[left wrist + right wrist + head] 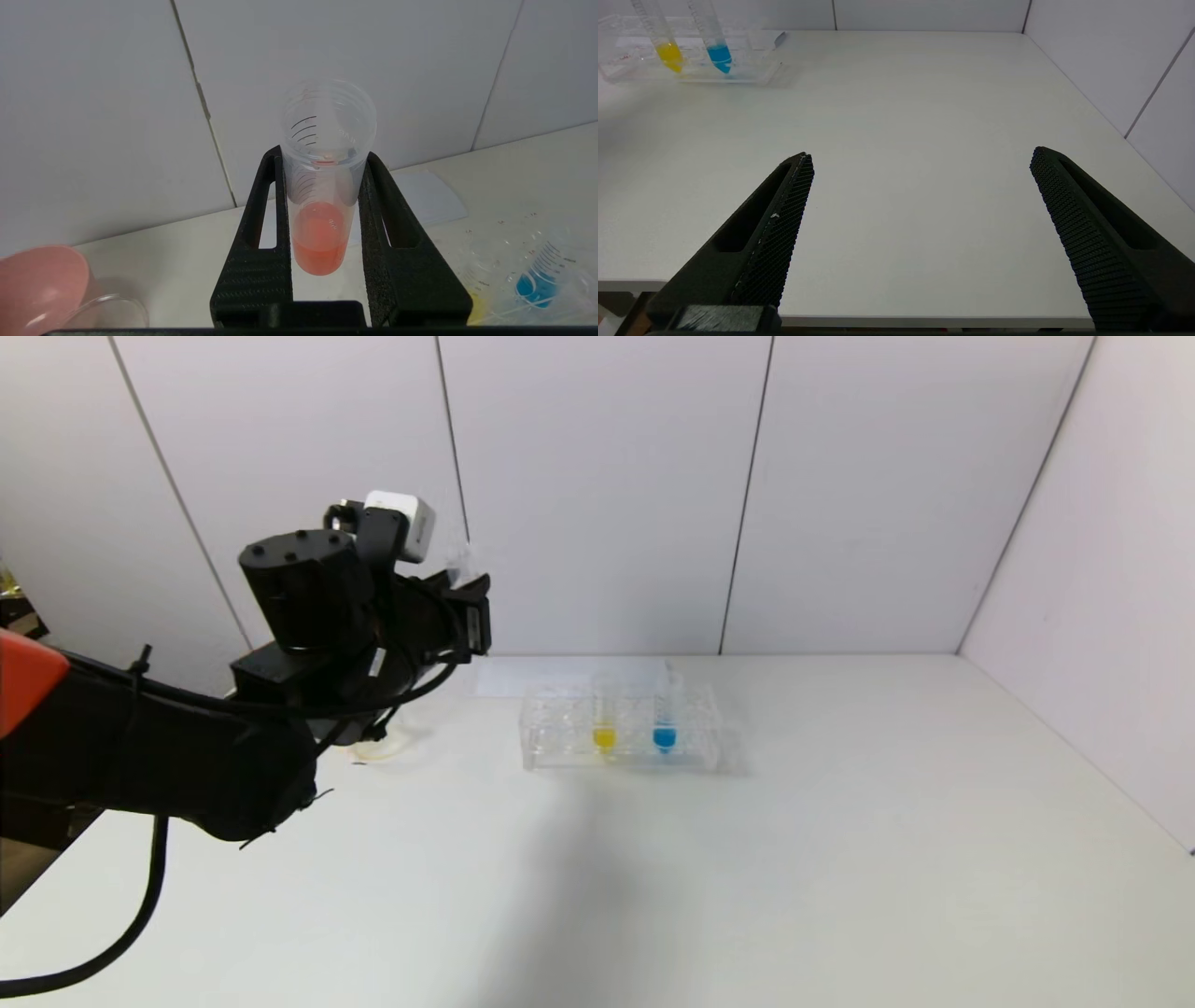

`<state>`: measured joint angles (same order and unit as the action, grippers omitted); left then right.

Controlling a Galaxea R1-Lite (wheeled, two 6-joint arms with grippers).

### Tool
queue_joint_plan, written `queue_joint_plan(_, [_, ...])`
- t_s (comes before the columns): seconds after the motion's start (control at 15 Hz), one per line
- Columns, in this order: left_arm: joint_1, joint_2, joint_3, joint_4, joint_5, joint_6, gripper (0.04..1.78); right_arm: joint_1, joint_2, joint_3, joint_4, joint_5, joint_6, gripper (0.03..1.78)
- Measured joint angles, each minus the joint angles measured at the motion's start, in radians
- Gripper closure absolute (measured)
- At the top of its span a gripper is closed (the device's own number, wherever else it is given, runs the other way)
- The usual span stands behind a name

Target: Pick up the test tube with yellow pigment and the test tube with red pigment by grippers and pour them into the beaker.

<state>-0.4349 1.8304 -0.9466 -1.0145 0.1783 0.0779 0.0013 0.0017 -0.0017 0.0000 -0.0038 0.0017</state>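
High above the table's far left, the left gripper (pixel 322 168) clamps the test tube with red pigment (pixel 322 186), a clear graduated tube with a rounded bottom holding a small pool of red-orange liquid, its open mouth ringed with threads. Below it, at the left, a pink bowl (pixel 42 280) stands touching the rim of the clear beaker (pixel 112 310). Right of the gripper, on the white table (pixel 747 859), a clear rack (pixel 621 728) holds the test tube with yellow pigment (pixel 604 723) upright, just left of a blue-filled tube (pixel 665 723). At the table's near edge, the right gripper (pixel 920 163) hangs with fingers spread wide, grasping nothing.
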Motion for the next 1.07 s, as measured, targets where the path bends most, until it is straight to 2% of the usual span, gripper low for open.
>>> queue_joint_plan(0.47, [0.155,-0.156,0.012,0.191,-0.018,-0.001,1.38,0.0,0.0,0.0,0.0,0.0,0.0,0.11])
queue_joint_plan(1.07, [0.504,-0.249,0.041,0.297,-0.261,-0.017,1.38,0.0,0.0,0.0,0.0,0.0,0.0,0.11])
